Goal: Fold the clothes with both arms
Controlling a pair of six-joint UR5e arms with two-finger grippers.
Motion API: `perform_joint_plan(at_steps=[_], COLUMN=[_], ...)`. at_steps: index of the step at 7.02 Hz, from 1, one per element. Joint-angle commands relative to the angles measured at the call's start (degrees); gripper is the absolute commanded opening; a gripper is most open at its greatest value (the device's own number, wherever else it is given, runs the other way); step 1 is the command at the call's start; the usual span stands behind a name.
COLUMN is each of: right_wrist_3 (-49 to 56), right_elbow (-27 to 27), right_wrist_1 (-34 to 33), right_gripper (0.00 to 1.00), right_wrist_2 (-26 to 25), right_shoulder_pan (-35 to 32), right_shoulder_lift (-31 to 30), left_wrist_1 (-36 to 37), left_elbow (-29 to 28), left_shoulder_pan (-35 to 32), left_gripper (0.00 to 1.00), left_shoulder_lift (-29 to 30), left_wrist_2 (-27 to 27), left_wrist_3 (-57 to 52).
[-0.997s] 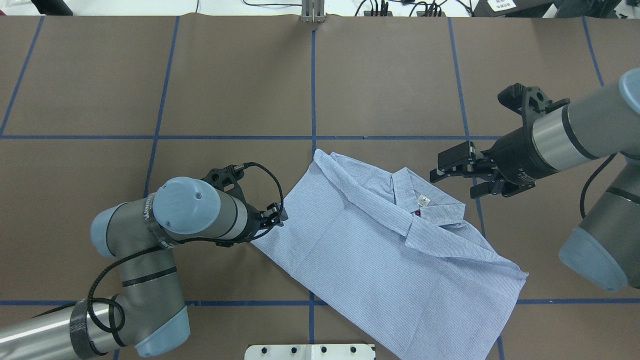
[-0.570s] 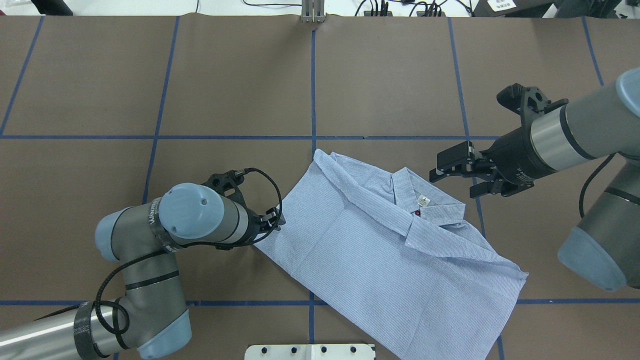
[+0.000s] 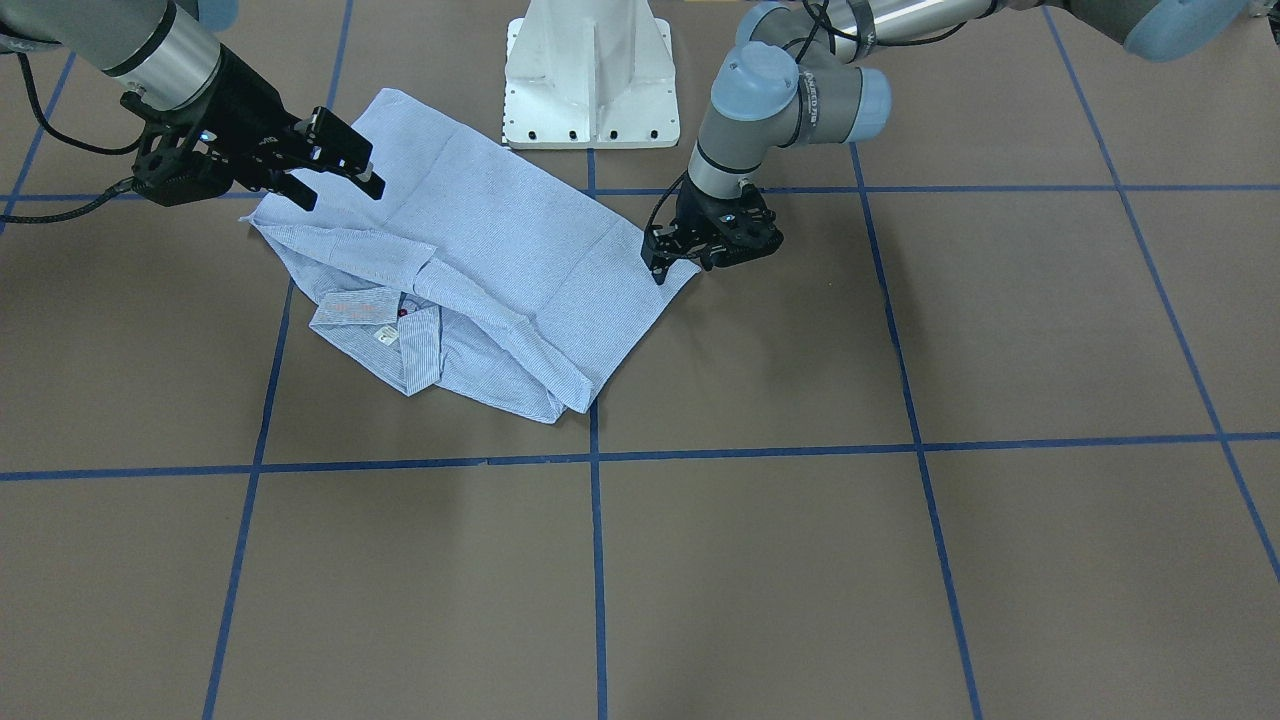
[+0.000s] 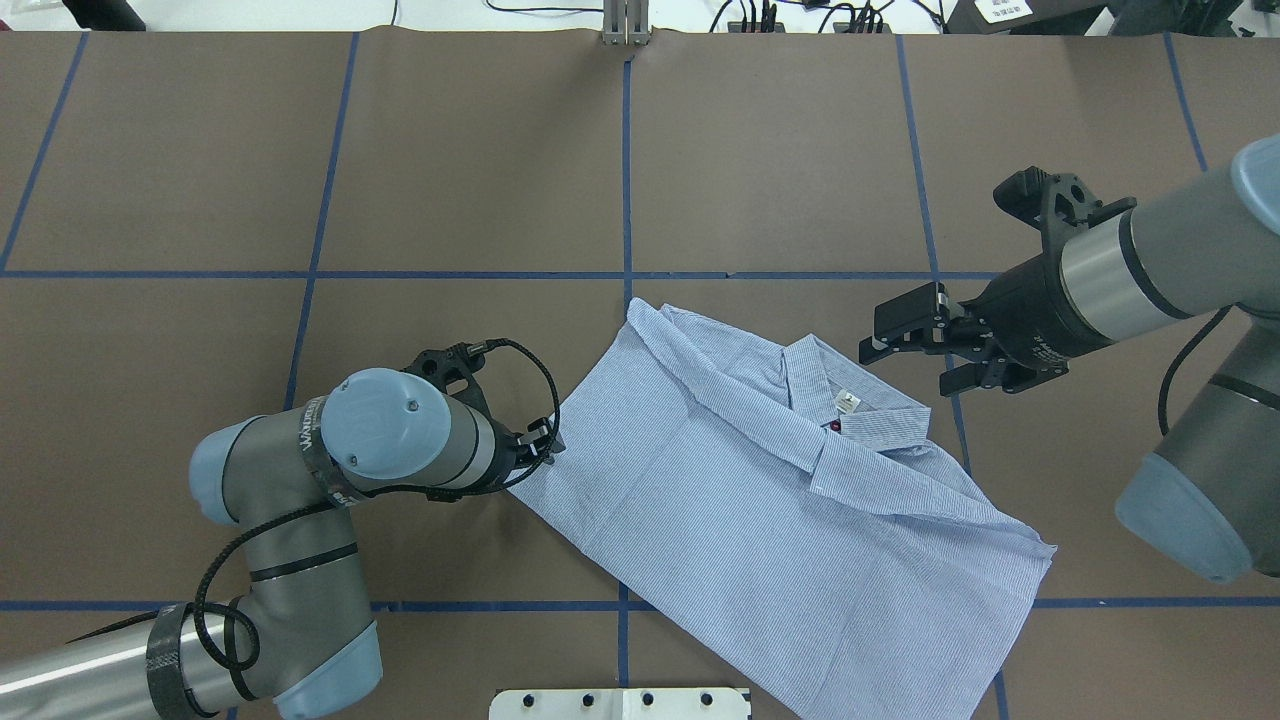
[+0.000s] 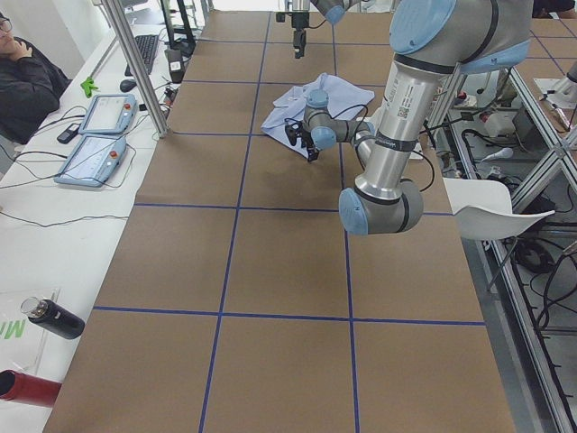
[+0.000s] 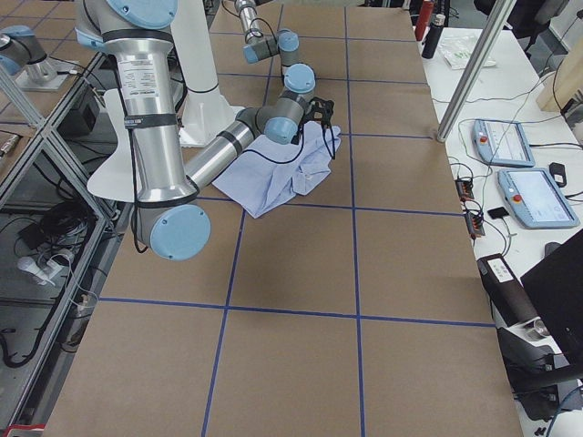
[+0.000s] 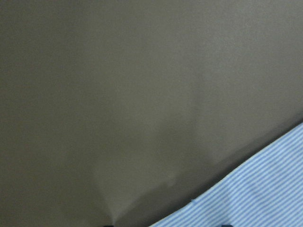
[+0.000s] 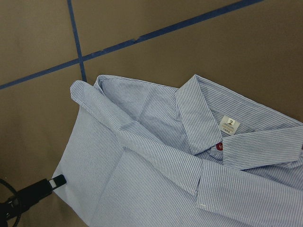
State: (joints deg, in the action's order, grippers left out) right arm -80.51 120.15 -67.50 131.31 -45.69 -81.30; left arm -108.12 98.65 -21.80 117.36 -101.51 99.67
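Your light blue-and-white finely striped button-up shirt [image 4: 740, 510] lies partly folded on the brown paper-covered counter [image 4: 450, 150] with its blue tape grid. It sits near the middle of the robot-side edge, just in front of the white pedestal base [image 3: 590, 70]. Its hem end stops short of that edge. The collar faces up towards the counter's far side, showing a small white label [image 4: 847, 402] with a red button [image 4: 835, 425] just beside it. A folded band of cloth runs diagonally across the shirt below the collar.

The black two-finger gripper of your left arm [image 4: 540, 447] is down at counter level against the shirt's corner on the robot's left. In the right wrist view one of its fingertips [image 8: 56, 180] touches the cloth edge there. Its jaws are apart, not clamped on the fabric. The left wrist view shows only bare counter and a strip of striped cloth [image 7: 265, 189] in its lower right corner.

The black two-finger gripper of your right arm [image 4: 908, 362] hangs above the counter just beside the collar, on the robot's right. Its jaws are wide apart and hold nothing.
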Motion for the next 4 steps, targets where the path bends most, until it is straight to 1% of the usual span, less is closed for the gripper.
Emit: perform_joint_plan(at_steps=[1, 2, 3, 4], right_wrist_3=[0.00, 0.00, 0.00, 0.00], right_elbow=[0.00, 0.00, -0.18, -0.18], right_wrist_1=[0.00, -0.09, -0.09, -0.09], right_gripper=[1.00, 1.00, 1.00, 1.00], right_wrist_2=[0.00, 0.00, 0.00, 0.00], right_shoulder_pan=[-0.01, -0.01, -0.01, -0.01], right_shoulder_lift=[0.00, 0.00, 0.00, 0.00], left_wrist_1=[1.07, 1.07, 1.16, 1.16], left_elbow=[0.32, 0.14, 0.14, 0.14], left_shoulder_pan=[0.09, 0.09, 0.79, 0.79], left_gripper=[0.80, 0.80, 0.78, 0.70], left_shoulder_lift=[0.06, 0.23, 0.41, 0.41], left_wrist_2=[-0.01, -0.01, -0.01, -0.01], left_wrist_3=[0.00, 0.00, 0.08, 0.08])
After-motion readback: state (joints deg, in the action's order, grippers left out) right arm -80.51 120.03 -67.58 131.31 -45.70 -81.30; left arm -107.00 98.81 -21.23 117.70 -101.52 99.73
